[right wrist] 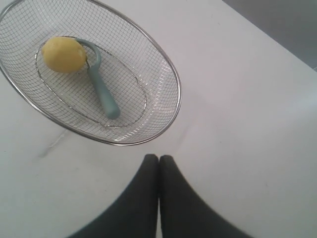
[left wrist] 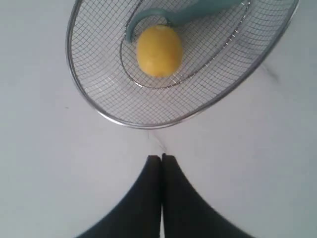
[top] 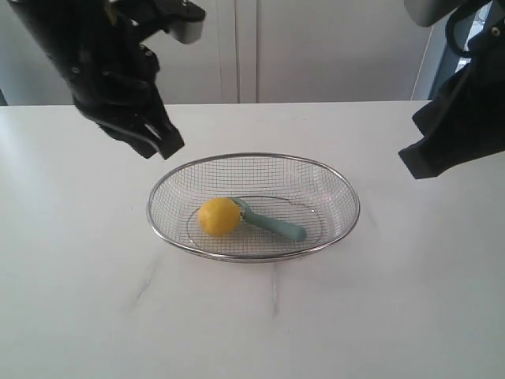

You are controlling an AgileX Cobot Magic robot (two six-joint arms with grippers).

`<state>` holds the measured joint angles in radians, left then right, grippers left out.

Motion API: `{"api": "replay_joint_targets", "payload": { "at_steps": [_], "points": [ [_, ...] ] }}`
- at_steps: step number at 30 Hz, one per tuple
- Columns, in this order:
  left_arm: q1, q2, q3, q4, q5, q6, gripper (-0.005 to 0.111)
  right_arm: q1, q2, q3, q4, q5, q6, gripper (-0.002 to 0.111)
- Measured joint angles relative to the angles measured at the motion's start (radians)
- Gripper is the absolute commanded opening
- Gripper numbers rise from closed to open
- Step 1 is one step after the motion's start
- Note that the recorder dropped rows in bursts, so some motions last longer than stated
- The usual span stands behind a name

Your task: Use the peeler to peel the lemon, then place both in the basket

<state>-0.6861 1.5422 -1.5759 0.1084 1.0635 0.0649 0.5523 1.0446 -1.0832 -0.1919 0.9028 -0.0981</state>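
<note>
The yellow lemon (top: pixel 218 216) lies inside the wire basket (top: pixel 339 189), left of its middle. The teal peeler (top: pixel 272 224) lies beside it, its forked head against the lemon and its handle pointing right. Both wrist views show the same: lemon (left wrist: pixel 159 50) and peeler (left wrist: pixel 190 11) in the basket (left wrist: pixel 89 94); lemon (right wrist: pixel 64 54), peeler (right wrist: pixel 101 89) and basket (right wrist: pixel 171 84). My left gripper (top: pixel 162 146) hangs shut and empty above the table behind the basket's left end, fingertips (left wrist: pixel 161 157) together. My right gripper (top: pixel 418 162) is shut and empty, raised right of the basket, fingertips (right wrist: pixel 158 157) touching.
The basket stands on a white tabletop (top: pixel 252 316) with faint grey marks. A pale wall with cabinet panels (top: pixel 316 47) runs behind the table's far edge.
</note>
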Motion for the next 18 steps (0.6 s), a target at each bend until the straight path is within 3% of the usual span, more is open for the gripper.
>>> {"api": "replay_joint_targets", "payload": {
  "at_steps": [11, 18],
  "points": [
    [0.0, -0.464, 0.318, -0.008, -0.005, -0.046, 0.0, 0.0, 0.0, 0.0, 0.002, -0.019, 0.0, 0.0],
    [0.0, -0.67, 0.356, -0.008, 0.034, -0.048, 0.0, 0.0, 0.0, 0.0, 0.002, -0.02, 0.0, 0.0]
  ]
}}
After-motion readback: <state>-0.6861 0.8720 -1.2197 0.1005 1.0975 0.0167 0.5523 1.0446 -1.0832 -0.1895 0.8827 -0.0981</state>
